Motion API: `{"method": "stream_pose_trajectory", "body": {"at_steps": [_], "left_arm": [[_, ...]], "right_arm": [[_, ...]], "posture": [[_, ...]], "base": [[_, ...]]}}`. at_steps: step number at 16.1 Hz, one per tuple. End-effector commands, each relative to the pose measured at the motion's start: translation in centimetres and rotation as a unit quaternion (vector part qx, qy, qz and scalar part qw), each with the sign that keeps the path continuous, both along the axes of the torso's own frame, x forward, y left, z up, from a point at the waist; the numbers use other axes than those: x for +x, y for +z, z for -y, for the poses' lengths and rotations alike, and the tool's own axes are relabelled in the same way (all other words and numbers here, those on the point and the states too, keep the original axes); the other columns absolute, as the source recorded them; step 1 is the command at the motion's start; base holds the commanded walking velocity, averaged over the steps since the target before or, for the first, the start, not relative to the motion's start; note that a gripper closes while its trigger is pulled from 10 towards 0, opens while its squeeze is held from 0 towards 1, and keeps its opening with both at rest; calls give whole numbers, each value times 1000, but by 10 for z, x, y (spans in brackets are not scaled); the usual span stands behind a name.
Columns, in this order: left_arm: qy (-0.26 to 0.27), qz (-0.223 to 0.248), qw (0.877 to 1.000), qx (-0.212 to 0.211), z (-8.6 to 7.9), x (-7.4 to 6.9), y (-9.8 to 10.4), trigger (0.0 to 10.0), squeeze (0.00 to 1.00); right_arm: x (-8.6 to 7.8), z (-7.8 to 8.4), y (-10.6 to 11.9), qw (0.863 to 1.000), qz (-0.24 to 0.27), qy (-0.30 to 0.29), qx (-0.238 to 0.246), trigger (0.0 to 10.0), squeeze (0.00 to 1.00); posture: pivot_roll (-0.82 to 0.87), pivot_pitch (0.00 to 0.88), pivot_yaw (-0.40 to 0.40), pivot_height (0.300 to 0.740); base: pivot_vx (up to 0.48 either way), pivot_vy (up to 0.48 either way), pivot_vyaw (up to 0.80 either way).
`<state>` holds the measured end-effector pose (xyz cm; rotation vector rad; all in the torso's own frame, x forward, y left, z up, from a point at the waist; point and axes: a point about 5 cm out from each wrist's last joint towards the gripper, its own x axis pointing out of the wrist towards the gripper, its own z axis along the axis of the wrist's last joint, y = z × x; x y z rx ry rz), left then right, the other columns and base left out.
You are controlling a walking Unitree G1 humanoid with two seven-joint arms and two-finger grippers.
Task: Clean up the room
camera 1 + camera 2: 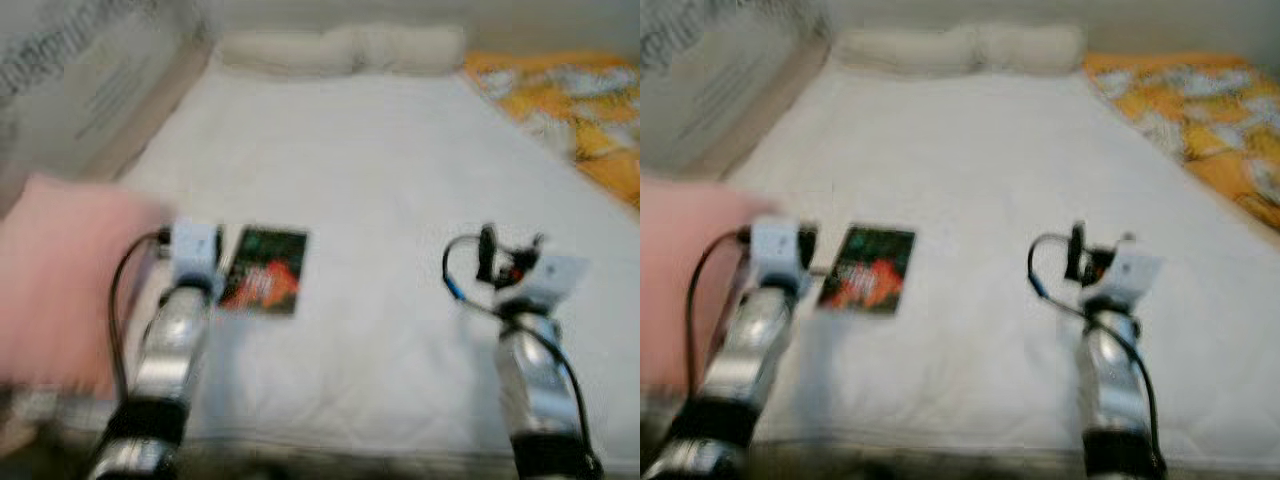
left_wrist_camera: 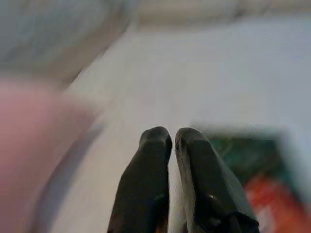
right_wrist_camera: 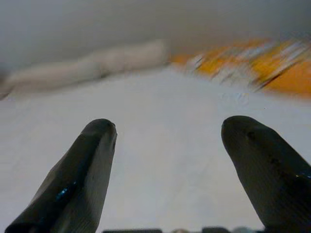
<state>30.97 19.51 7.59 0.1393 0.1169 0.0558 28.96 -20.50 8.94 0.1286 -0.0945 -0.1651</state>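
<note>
The robot stood at the foot of a bed (image 1: 400, 180) with a white sheet, both silver arms raised over its near edge. The views were blurred, probably because the head camera was moving.

A dark object (image 1: 264, 270) printed in green and red lay flat on the sheet toward the robot's left. It looked like a book, though the blur made that hard to settle. It seemed to be the stray thing to tidy, being the only loose item on the open sheet.

The left gripper (image 2: 168, 141) hung just beside the book, on its left, its fingers (image 2: 150, 160) pressed together with nothing between them. In the left wrist view the book sat off to one side of the fingertips, so the gripper was not yet lined up over it and would need to part its fingers before any grasp.

The right gripper (image 3: 167, 141) hovered over bare sheet well apart from the book, its fingers (image 3: 87, 160) spread wide and holding nothing, apparently kept ready.

Pale pillows (image 1: 340, 48) lay across the head of the bed, an orange patterned blanket (image 1: 570, 100) was bunched at the far right, and a pink pillow lay at the left edge beside the left arm.
</note>
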Motion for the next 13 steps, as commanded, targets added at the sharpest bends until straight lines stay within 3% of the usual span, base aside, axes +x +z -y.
{"method": "stream_pose_trajectory", "body": {"at_steps": [1, 3, 4, 5, 6, 7, 8, 13], "left_arm": [[-36, -10, 999, 23, 14, 8, 5, 10000, 1000], [-56, -15, 998, 33, 18, 10, 7, 10000, 1000], [-42, -1, 999, 8, 15, 10, 14, 10000, 0], [-24, 12, 1000, -13, 13, 9, 17, 10000, 0], [-18, 17, 1000, 6, 12, 8, 17, 10000, 0], [-22, 20, 999, 11, 13, 6, 17, 10000, 75], [-37, 18, 999, 12, 15, 3, 14, 10000, 1000], [-65, 19, 998, 16, 25, 12, 18, 10000, 1000]], "right_arm": [[4, 0, 3, 1000, 3, 12, 8, 10000, 0], [4, -1, -1, 1000, -5, 16, 8, 10000, 0], [6, -3, -4, 1000, -9, 21, 15, 10000, 0], [7, -4, -4, 999, -10, 20, 24, 10000, 0], [7, -7, -5, 999, -11, 23, 25, 10000, 0], [6, -8, -7, 999, -13, 25, 26, 10000, 0], [2, -13, -11, 999, -17, 25, 31, 10000, 0], [6, -23, -9, 999, -7, 34, 27, 10000, 0]], "posture": [[-48, 0, 18, 736], [-44, 0, 25, 736], [-31, 0, 29, 736], [-25, 0, 27, 736], [-21, 0, 28, 736], [-18, 0, 29, 736], [-15, 0, 32, 736], [-36, 0, 29, 736]], "base": [[0, 0, 0], [0, 0, 0], [0, 0, 0], [0, 0, 0], [0, 0, 0], [0, 0, 0], [0, 0, 0], [0, 0, 0]]}}
